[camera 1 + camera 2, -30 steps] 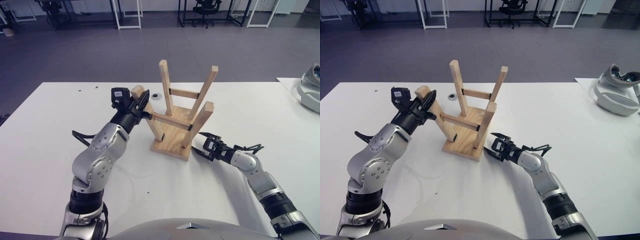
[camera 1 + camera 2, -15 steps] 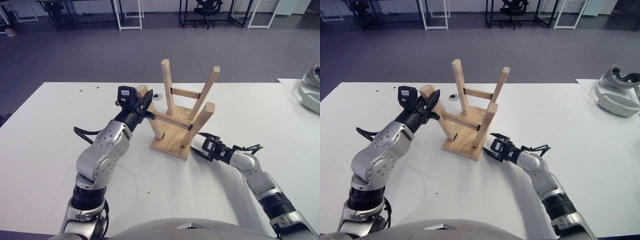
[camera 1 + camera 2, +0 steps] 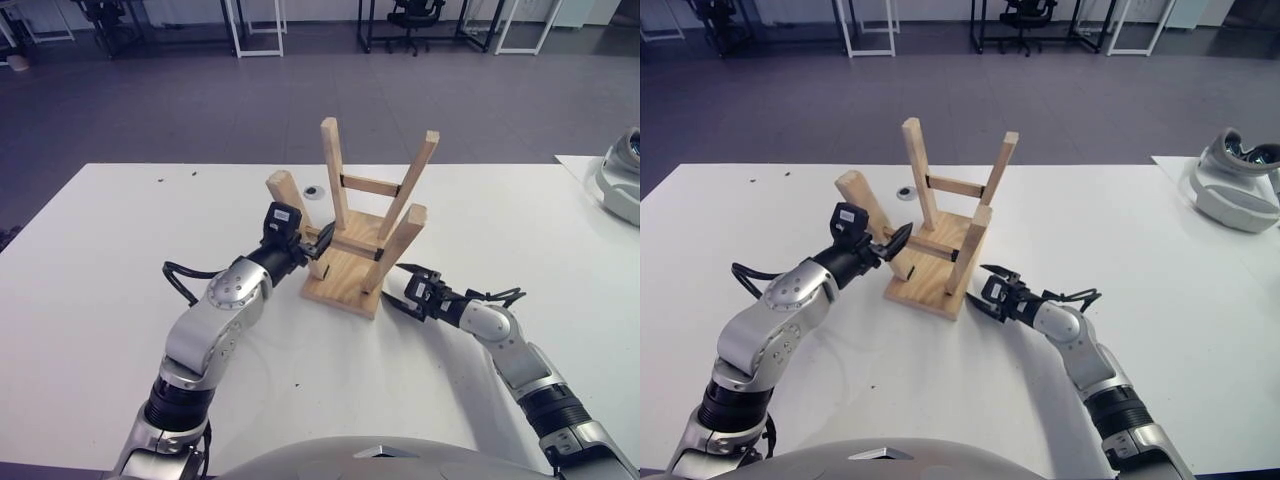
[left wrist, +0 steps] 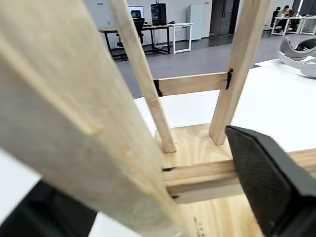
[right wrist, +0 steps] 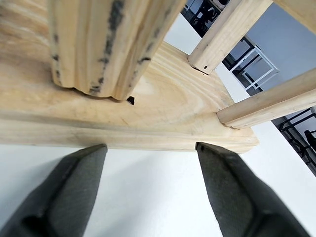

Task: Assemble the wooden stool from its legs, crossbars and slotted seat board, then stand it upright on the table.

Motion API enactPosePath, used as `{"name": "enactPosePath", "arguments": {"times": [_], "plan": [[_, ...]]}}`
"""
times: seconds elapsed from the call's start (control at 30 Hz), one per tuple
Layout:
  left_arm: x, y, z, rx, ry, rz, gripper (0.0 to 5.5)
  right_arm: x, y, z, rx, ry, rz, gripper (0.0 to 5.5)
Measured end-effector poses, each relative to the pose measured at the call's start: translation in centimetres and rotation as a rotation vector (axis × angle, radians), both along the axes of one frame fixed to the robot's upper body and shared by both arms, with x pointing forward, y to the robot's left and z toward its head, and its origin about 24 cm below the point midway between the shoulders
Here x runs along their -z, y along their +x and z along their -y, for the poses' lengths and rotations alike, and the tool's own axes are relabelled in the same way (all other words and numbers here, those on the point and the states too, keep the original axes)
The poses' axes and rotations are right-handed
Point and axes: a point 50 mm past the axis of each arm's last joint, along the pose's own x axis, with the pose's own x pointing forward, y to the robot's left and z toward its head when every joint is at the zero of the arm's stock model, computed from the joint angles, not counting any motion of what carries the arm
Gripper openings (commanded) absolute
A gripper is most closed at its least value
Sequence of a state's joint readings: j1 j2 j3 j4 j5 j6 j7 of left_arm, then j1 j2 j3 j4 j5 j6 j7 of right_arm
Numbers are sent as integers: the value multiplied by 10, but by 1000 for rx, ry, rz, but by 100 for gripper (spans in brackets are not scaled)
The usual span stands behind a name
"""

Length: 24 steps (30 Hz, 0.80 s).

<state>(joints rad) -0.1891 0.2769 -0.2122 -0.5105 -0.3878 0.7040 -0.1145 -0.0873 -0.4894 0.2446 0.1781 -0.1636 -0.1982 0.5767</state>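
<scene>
The stool (image 3: 372,215) stands upside down on the tabletop (image 3: 100,250), 4 legs fitted, so only the flip remains: the left tool (image 3: 318,245) straddles the near-left leg (image 3: 288,205) open, the right tool (image 3: 392,287) gapes at the right edge of the seat board (image 3: 345,288); both must clamp.

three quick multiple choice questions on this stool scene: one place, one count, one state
1. Where is the black right claw? A) at the right edge of the square wooden seat board B) on the floor C) beside the headset
2. How many wooden legs point up? A) two B) three C) four
3. How does the pale wooden stool stand on the white table? A) upright B) upside down C) on its side
Answers: A, it sits open at the board's edge; C, four rise; B, the board lies flat on the table.
</scene>
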Motion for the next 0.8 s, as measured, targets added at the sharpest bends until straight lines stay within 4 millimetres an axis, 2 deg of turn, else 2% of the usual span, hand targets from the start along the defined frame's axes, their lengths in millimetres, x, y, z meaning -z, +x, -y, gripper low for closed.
{"name": "enactPosePath", "arguments": {"times": [0.17,0.3,0.47,0.67,0.8], "plan": [[-5,-3,7,40,-58,13,538,-3,0,-4,1,6,-3,337],[-7,-10,15,95,-79,12,538,-7,1,-2,-2,0,10,337],[10,-17,3,65,-99,-89,538,-20,5,9,37,3,61,337],[14,-34,-6,81,-174,-160,538,-30,11,55,186,-83,78,337],[6,-40,3,165,-255,-161,538,-36,14,74,247,-110,94,337]]}}
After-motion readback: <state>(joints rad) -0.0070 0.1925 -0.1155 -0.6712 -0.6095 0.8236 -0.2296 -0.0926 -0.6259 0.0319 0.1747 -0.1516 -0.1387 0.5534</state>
